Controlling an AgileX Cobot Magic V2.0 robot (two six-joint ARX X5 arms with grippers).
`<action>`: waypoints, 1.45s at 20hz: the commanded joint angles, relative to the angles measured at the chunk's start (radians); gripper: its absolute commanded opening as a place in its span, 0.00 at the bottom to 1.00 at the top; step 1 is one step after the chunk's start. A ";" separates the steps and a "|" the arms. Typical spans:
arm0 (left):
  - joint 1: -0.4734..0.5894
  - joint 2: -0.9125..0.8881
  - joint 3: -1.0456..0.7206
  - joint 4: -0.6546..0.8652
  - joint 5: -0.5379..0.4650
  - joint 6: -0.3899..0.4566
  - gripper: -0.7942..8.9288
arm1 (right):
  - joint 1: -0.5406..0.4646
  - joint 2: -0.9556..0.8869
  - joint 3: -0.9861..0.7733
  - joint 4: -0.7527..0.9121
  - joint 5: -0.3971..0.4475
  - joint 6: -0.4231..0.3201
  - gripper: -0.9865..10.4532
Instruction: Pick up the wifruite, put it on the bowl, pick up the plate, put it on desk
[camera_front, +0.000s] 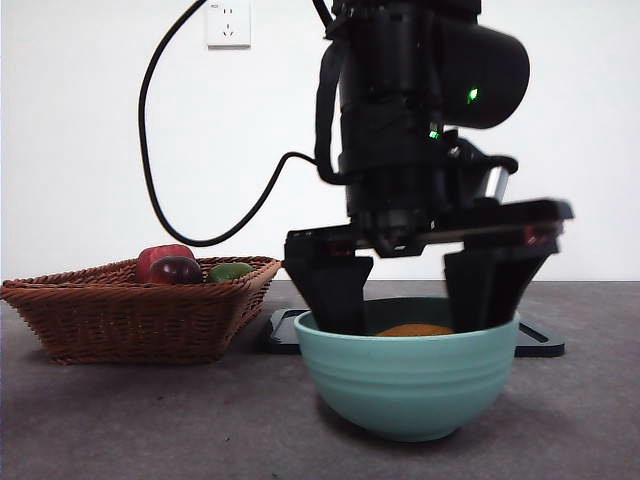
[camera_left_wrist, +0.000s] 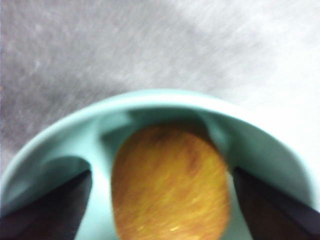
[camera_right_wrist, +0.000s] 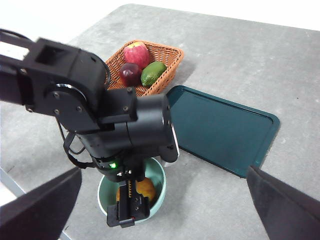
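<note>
The orange-brown wifruite (camera_front: 415, 329) (camera_left_wrist: 170, 185) (camera_right_wrist: 145, 189) lies inside the mint-teal bowl (camera_front: 405, 380) (camera_left_wrist: 150, 102) (camera_right_wrist: 159, 175) on the dark grey desk (camera_front: 150, 420). My left gripper (camera_front: 412, 318) (camera_left_wrist: 161, 171) (camera_right_wrist: 131, 200) reaches down into the bowl, open, one jaw on each side of the fruit with a gap to each. Behind the bowl, the plate (camera_right_wrist: 220, 130) (camera_front: 540, 340) is a flat dark teal tray lying on the desk. High above the scene, my right gripper (camera_right_wrist: 164, 171) is open and holds nothing.
A wicker basket (camera_front: 130, 310) (camera_right_wrist: 165, 55) stands left of the bowl, beside the plate's edge. It holds a red apple (camera_right_wrist: 137, 52), a dark red fruit (camera_right_wrist: 130, 74) and a green fruit (camera_right_wrist: 152, 73). A black cable (camera_front: 150, 150) hangs behind.
</note>
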 joint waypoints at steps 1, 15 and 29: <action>-0.013 0.018 0.053 -0.034 -0.004 0.030 0.58 | 0.002 0.005 0.014 0.010 0.004 0.006 0.57; 0.018 -0.491 0.200 -0.267 -0.091 0.117 0.56 | 0.002 0.006 0.014 0.013 0.004 0.003 0.57; 0.132 -1.099 0.022 -0.346 -0.113 0.124 0.66 | 0.002 0.006 0.014 0.008 0.044 0.008 0.57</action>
